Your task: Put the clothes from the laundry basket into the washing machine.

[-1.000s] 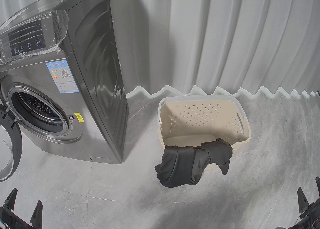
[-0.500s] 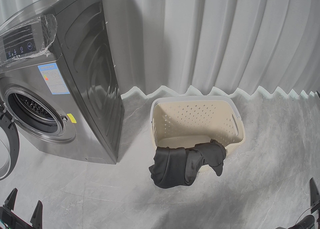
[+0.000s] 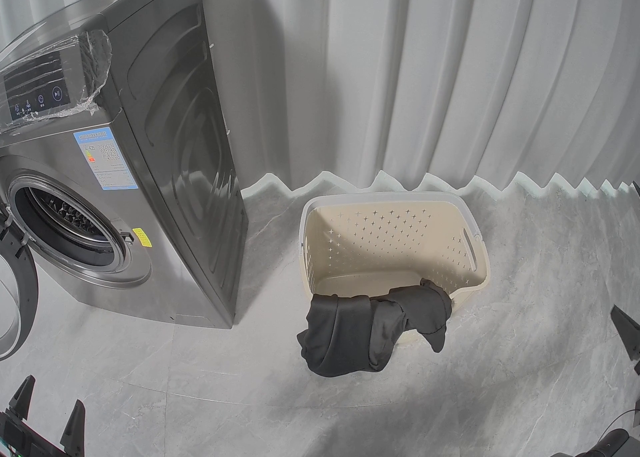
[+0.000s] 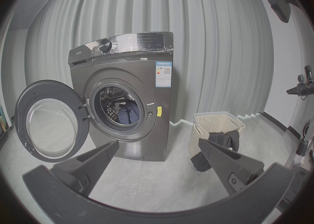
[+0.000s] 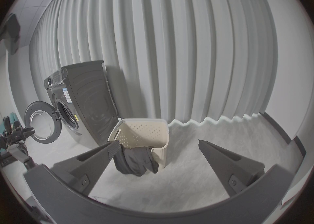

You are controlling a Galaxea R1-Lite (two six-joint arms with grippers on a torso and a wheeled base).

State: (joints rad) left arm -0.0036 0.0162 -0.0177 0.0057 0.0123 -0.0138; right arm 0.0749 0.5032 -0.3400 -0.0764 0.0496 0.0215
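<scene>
Garment [image 3: 360, 335] over basket [image 3: 387, 197] rim, clothes [image 4: 129, 113] in washer [image 4: 130, 71], left pincer [image 4: 157, 142], right pincer [image 5: 158, 142] spread empty

The washing machine [image 3: 100, 165] stands ahead of the left gripper's [image 3: 52, 392] fingers [image 3: 73, 422], with its door [image 3: 17, 305] off to their left and clothes [image 4: 129, 113] in the drum. The basket [image 3: 387, 197] sits on the floor [image 3: 267, 378] to the machine's right, ahead of the right gripper's [image 5: 157, 143] fingers [image 5: 225, 165]. A garment [image 3: 360, 332] hangs over its near rim.

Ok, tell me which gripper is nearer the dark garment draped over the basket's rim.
Right. The right gripper is off to the right of the garment, facing it across bare floor. The left gripper is farther away, out in front of the washing machine.
</scene>
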